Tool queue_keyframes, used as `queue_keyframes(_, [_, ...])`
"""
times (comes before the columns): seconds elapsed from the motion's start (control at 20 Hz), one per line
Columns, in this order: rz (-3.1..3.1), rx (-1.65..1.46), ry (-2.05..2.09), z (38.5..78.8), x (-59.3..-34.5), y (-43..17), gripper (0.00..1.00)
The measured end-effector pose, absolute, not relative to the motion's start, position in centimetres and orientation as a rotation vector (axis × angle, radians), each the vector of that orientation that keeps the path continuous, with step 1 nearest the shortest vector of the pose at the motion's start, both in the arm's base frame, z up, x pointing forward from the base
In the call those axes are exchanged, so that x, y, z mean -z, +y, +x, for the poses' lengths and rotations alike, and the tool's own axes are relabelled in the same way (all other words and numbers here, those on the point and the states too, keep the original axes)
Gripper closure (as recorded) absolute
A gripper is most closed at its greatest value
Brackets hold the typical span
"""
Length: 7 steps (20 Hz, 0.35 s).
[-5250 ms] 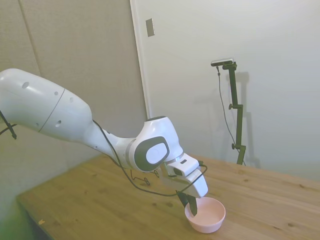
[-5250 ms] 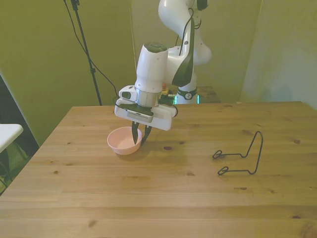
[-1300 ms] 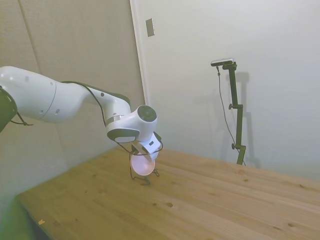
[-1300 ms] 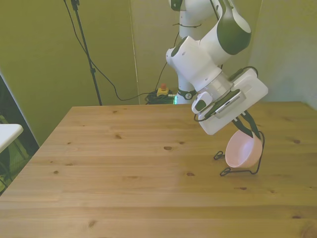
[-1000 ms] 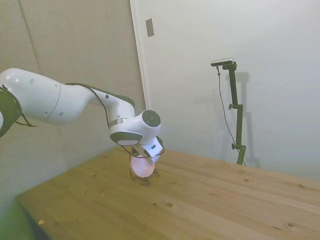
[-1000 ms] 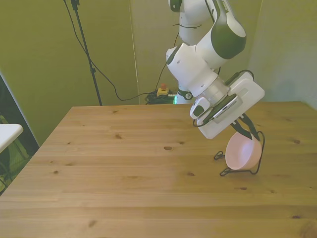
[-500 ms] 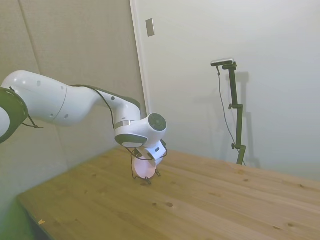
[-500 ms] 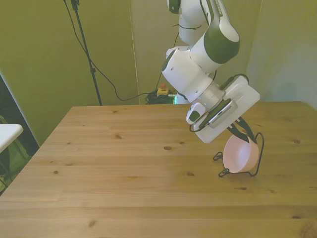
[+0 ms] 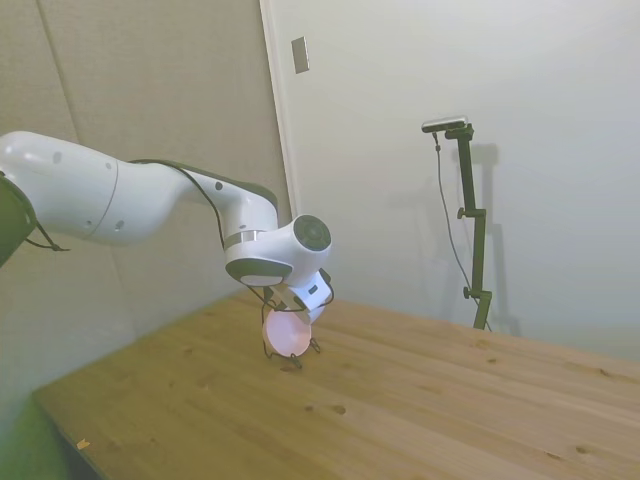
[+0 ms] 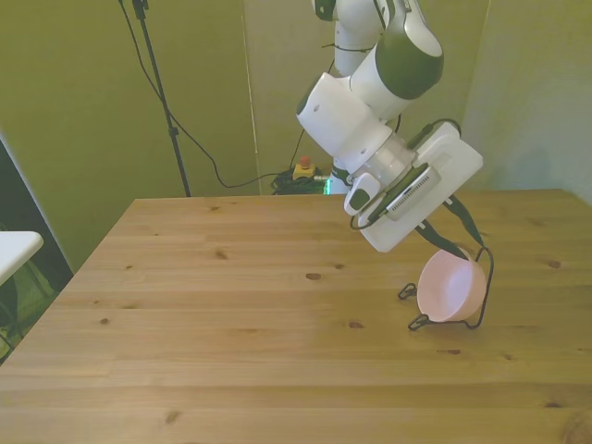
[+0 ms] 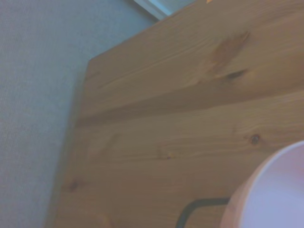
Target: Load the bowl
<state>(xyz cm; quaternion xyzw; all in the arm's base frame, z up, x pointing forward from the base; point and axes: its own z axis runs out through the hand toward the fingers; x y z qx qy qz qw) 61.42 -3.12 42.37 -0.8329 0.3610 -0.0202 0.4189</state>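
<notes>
The small round pale pink plastic bowl (image 10: 450, 289) stands on edge in the thin black wire rack (image 10: 476, 294), just below the tips of the two-finger gripper (image 10: 460, 242). It is tipped up so that its round axis lies roughly level rather than upright. In the front view its open pink hollow is turned toward the camera and toward that view's left, with the curved outer wall along its right side against the rack's upright loop. In the side view the same bowl (image 9: 286, 333) sits under the white wrist, leaning in the wire frame.

The dark fingers (image 10: 462, 220) slant down from the white hand toward the upper edge of the bowl. Whether they are parted or pinching the rim cannot be told from either outer view, as the tips blend with the wire and the rim.

The wrist view shows a pale pink curve of the bowl (image 11: 275, 190) close by, the bent dark wire top of the rack's upright loop beside it, and the boards of the wooden table (image 11: 180, 118) running out to an edge near a grey wall.

Away from the gripper, toward the front view's left, the table (image 10: 231, 314) stretches wide. Beyond the rack, on the front view's right, only a narrow strip of wood lies before the picture's edge.
</notes>
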Motion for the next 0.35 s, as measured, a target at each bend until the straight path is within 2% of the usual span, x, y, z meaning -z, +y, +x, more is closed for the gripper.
queue_keyframes(0.35, [-2.259,0.142,1.062,56.7,-49.9,-6.8,0.0])
